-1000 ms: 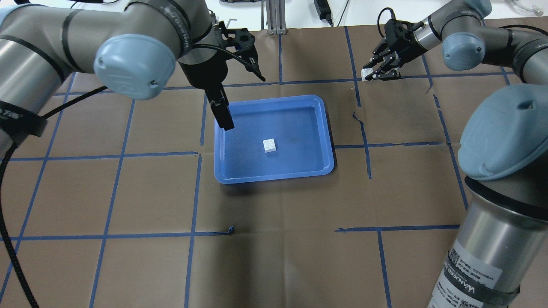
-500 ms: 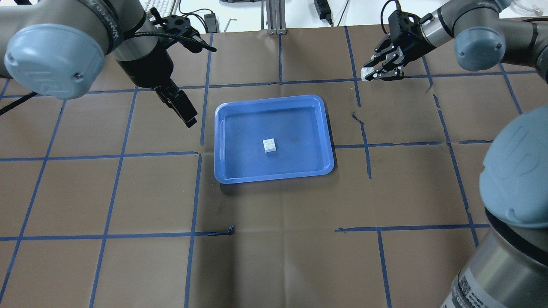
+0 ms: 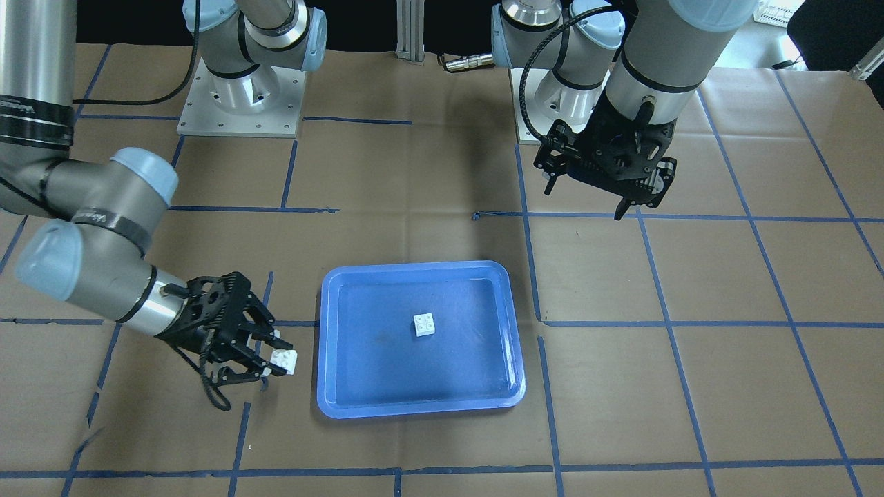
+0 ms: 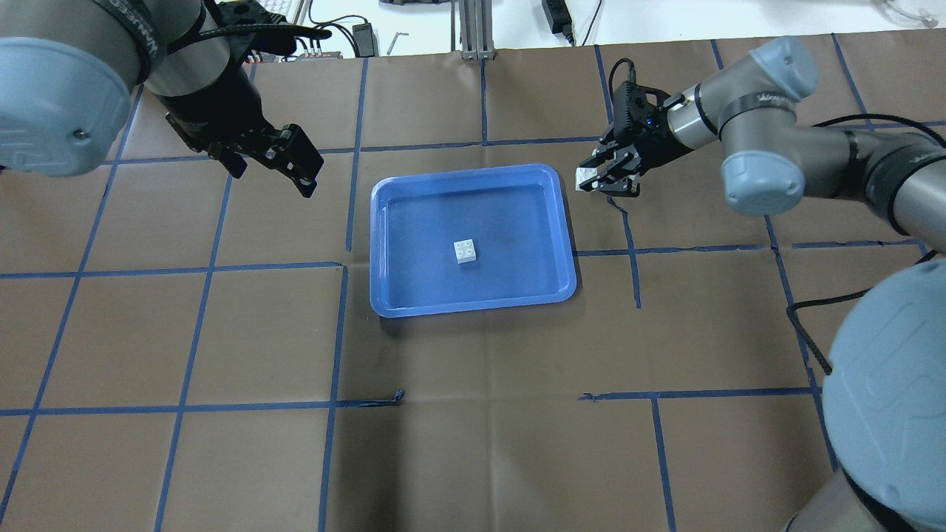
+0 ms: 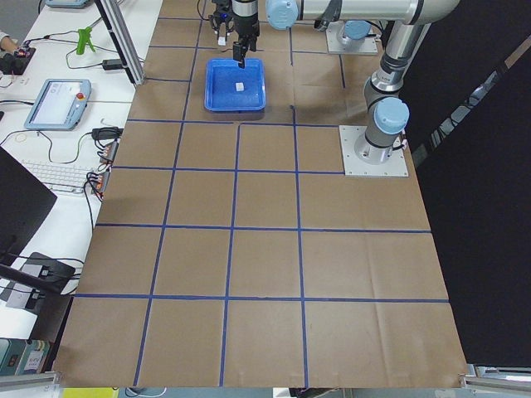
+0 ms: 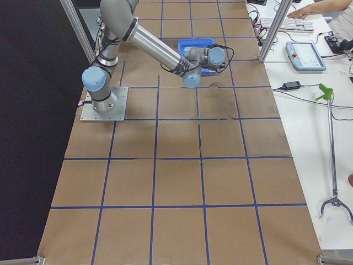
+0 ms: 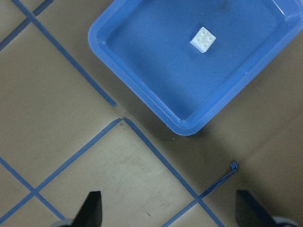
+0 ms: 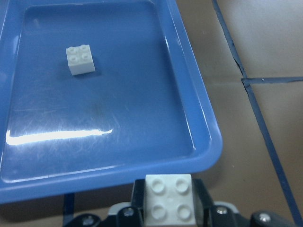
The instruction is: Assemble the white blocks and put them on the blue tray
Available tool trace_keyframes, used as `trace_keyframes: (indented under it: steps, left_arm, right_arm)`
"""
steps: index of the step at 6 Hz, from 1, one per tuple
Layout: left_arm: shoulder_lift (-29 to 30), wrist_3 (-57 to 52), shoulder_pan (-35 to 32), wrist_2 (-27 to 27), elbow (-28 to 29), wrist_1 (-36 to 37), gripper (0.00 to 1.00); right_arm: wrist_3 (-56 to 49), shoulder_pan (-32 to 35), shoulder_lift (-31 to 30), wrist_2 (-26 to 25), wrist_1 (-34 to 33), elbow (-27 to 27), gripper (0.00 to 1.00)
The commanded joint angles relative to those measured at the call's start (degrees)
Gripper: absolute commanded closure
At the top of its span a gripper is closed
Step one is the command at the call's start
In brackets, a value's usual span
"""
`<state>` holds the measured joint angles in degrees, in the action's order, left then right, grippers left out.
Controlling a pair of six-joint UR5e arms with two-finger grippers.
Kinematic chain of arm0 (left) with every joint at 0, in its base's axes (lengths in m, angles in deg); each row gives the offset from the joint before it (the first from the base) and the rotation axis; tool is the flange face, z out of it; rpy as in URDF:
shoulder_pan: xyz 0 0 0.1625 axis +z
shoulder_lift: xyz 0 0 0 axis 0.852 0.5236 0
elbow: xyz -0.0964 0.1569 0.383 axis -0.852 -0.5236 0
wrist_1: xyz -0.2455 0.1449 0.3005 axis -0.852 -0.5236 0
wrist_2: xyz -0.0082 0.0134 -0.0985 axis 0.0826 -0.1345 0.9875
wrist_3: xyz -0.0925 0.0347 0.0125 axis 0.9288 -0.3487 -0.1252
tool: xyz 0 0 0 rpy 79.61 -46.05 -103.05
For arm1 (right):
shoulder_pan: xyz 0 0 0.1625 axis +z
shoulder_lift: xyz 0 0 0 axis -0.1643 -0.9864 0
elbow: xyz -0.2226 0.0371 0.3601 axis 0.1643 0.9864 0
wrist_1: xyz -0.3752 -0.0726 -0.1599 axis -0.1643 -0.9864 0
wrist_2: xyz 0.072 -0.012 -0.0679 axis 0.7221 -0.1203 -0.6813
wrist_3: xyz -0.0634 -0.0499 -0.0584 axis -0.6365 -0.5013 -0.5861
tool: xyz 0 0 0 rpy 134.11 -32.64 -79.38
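The blue tray [image 4: 473,307] lies mid-table, also in the front view [image 3: 421,407]. One white block [image 4: 465,252] sits studs up near the tray's middle; it also shows in the front view [image 3: 425,324], the left wrist view [image 7: 203,40] and the right wrist view [image 8: 80,59]. My right gripper [image 4: 593,179] is shut on the second white block [image 4: 585,177], just outside the tray's far right corner. That block shows studs up between the jaws in the right wrist view [image 8: 169,198]. My left gripper [image 4: 270,164] is open and empty, above the paper left of the tray.
Brown paper with a grid of blue tape [image 4: 340,332] covers the table. A metal post [image 4: 473,33] stands at the far edge. The arm base plates [image 3: 242,103] lie on the robot's side. A torn tape end [image 4: 397,399] lies near the tray's front.
My left gripper has drawn back from over the tray's left rim to the left. My right gripper has carried its white block closer to the tray's far right corner.
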<state>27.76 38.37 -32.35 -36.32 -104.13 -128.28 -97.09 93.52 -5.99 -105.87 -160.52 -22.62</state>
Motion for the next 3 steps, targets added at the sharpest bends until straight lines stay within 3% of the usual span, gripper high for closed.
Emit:
trace_keyframes:
  steps: [1, 3]
  left_arm:
    - [-1.64, 18.7, -0.01, -0.39, -0.09, 0.43, 0.01]
    - [-2.69, 24.78, -0.19, -5.37, -0.09, 0.43, 0.01]
  right_arm:
    - [13.55, 7.49, 0.46, -0.32, -16.58, -6.02, 0.73]
    - [13.95, 11.29, 2.65, -0.67, -19.43, -6.13, 0.73]
